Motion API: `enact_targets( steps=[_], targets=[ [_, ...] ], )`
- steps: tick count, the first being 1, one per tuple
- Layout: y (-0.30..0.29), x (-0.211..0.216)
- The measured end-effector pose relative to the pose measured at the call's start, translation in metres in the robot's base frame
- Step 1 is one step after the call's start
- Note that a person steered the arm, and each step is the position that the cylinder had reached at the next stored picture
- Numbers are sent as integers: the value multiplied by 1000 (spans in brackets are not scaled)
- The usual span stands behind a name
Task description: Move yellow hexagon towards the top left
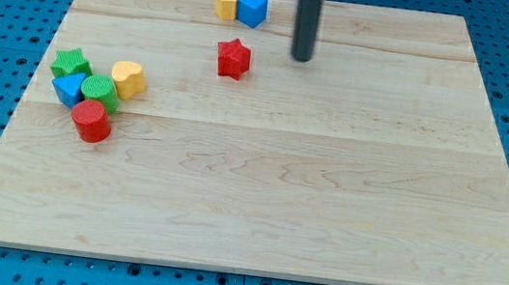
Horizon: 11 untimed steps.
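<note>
A yellow heart sits at the view's left, at the right end of a cluster, next to a green cylinder (100,91). The yellow hexagon stands at the view's top, touching a blue cube (251,8). My tip (302,59) rests on the board in the upper middle. It is to the right of a red star (234,58) and far right of the yellow heart. It touches no block.
The left cluster also holds a green star (70,64), a blue block (68,89) and a red cylinder (92,122). The wooden board (326,190) lies on a blue pegboard; its left edge is close to the cluster.
</note>
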<state>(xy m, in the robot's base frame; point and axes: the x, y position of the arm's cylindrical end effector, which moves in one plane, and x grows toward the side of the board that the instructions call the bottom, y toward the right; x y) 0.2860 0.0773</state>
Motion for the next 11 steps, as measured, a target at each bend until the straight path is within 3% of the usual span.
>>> enact_targets(
  steps=[1,2,3,5,7,10,11],
  targets=[
    [59,-49],
    [51,-93],
    [44,-94],
    [-82,-89],
    [-128,-58],
    [-253,-45],
    [-250,-43]
  ],
)
